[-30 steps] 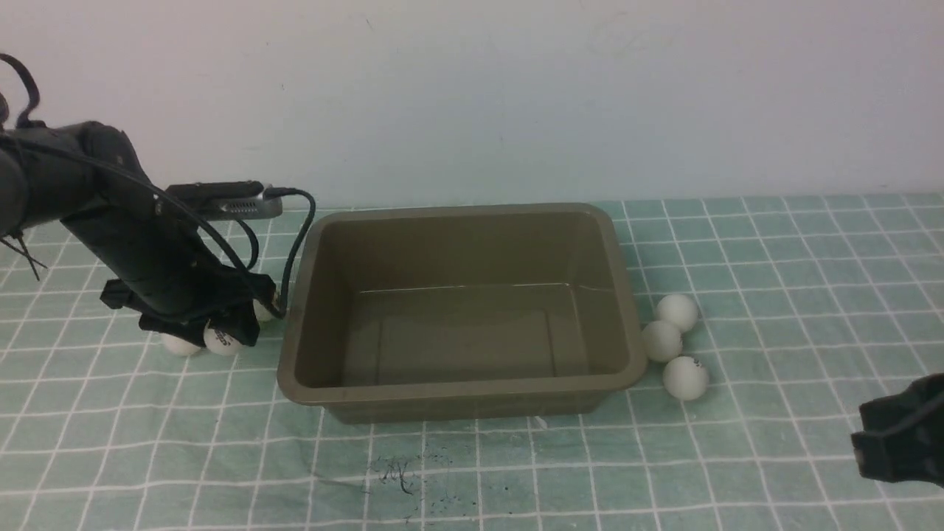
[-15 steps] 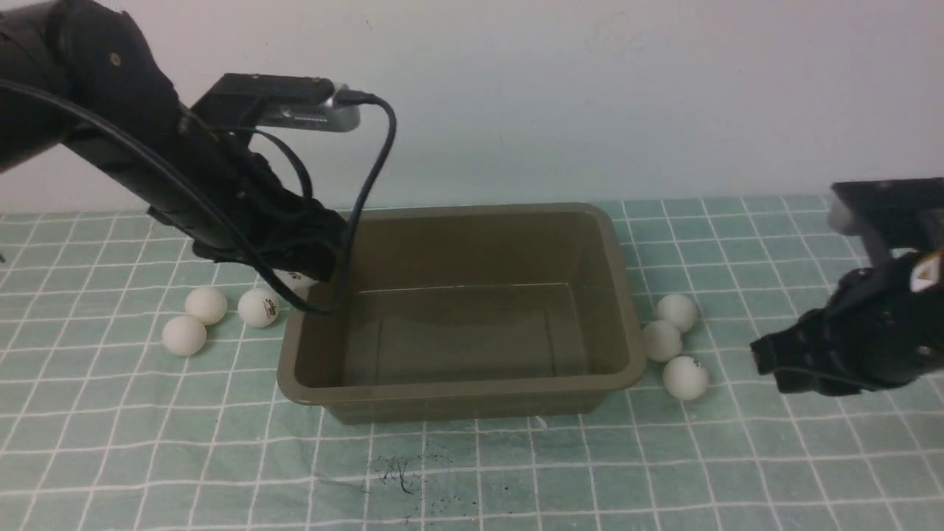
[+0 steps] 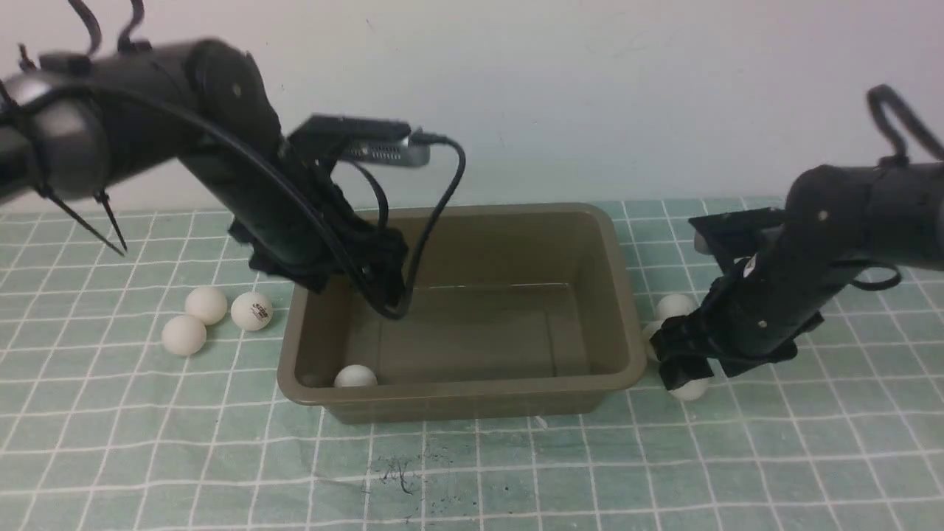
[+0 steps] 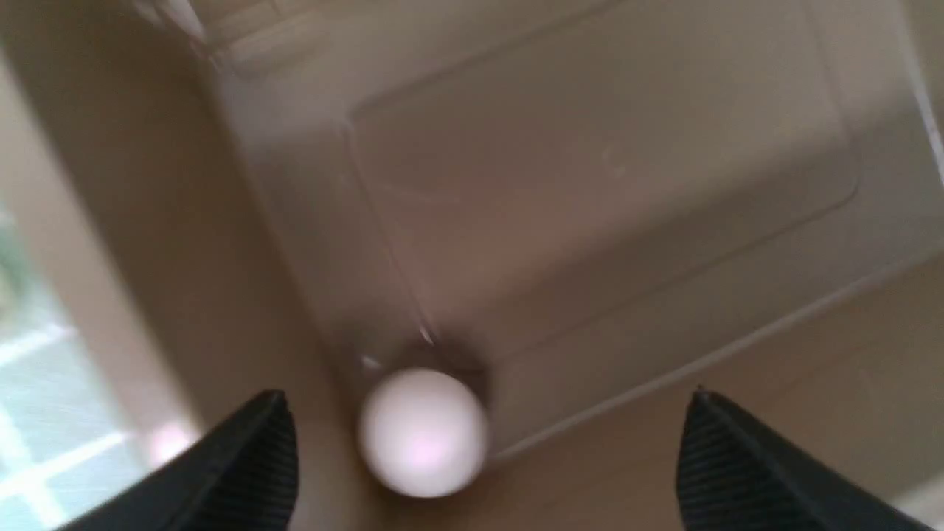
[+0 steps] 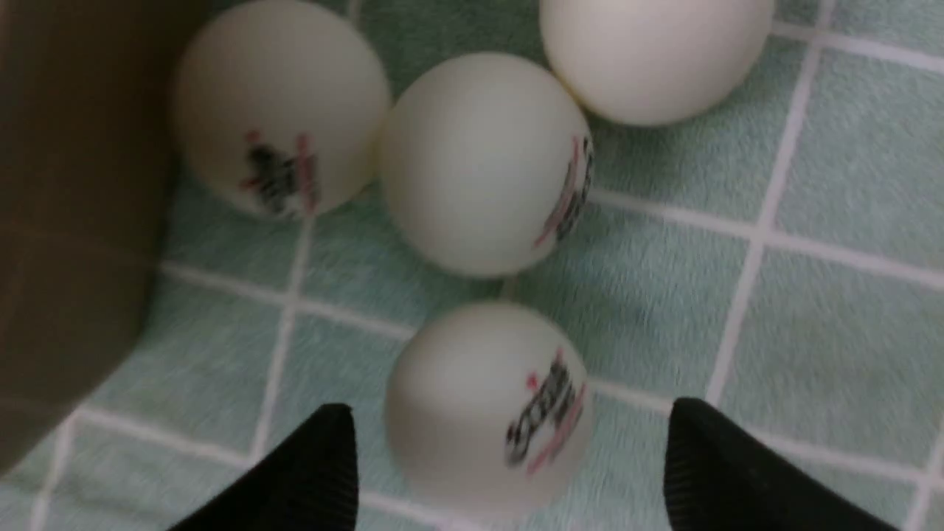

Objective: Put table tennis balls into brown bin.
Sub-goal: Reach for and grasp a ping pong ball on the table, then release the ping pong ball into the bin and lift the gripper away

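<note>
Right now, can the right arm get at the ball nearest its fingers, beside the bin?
Probably yes: the right gripper is open, its fingers straddling that ball with nothing between. A neighbouring ball sits close and may get nudged.

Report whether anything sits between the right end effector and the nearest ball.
Nothing visible does. The right end effector hangs open over the small white logo-printed table tennis ball, one finger on either side; the other balls lie beyond it.

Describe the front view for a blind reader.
One white ball lies in a brown bin on a green checked cloth. The left gripper hangs over the bin; the right gripper reaches down among balls beside it. Three balls sit on its left.
</note>
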### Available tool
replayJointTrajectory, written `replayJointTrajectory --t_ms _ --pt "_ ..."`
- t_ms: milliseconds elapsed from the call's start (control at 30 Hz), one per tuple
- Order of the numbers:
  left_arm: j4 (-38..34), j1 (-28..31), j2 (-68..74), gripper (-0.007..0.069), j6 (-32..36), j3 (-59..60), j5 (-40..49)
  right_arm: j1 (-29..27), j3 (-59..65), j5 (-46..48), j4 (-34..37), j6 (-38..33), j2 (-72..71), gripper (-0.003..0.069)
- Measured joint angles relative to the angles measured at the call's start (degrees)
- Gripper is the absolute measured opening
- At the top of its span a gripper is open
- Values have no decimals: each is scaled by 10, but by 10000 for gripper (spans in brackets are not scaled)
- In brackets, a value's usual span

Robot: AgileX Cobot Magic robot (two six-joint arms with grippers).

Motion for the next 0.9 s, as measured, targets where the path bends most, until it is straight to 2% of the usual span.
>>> replayJointTrajectory --t_ms 67,133,167,233,300,433,533,633,700,733,800,900 --pt "45 0 -14 527 -15 -29 25 0 -11 -1 0 0 22 496" --pt "72 1 -25 437 -31 -45 39 0 -15 2 0 -1 29 450" --pt "115 7 -40 276 -51 -59 58 -1 -17 5 -3 -3 30 351" --pt "163 33 -61 90 -81 -68 81 -2 -18 24 -19 -5 24 362" --pt "177 58 -69 34 -93 -69 101 -3 -18 49 -31 -2 11 363" --pt "175 139 -64 -4 -106 -58 143 -6 -18 95 -30 8 -68 363" --pt "157 183 -48 -5 -107 -22 146 -6 -18 78 20 9 -142 363" --pt "139 197 -29 -5 -103 3 136 -1 -27 46 71 -6 -173 363" --pt "120 200 2 10 -71 21 103 21 -58 27 121 -45 -167 363" --pt "119 200 7 15 -66 22 101 23 -61 26 123 -50 -163 363" --pt "106 198 40 77 -44 24 69 54 -104 27 139 -67 -123 365" --pt "100 198 63 174 -39 25 44 76 -152 52 130 -71 -77 416"
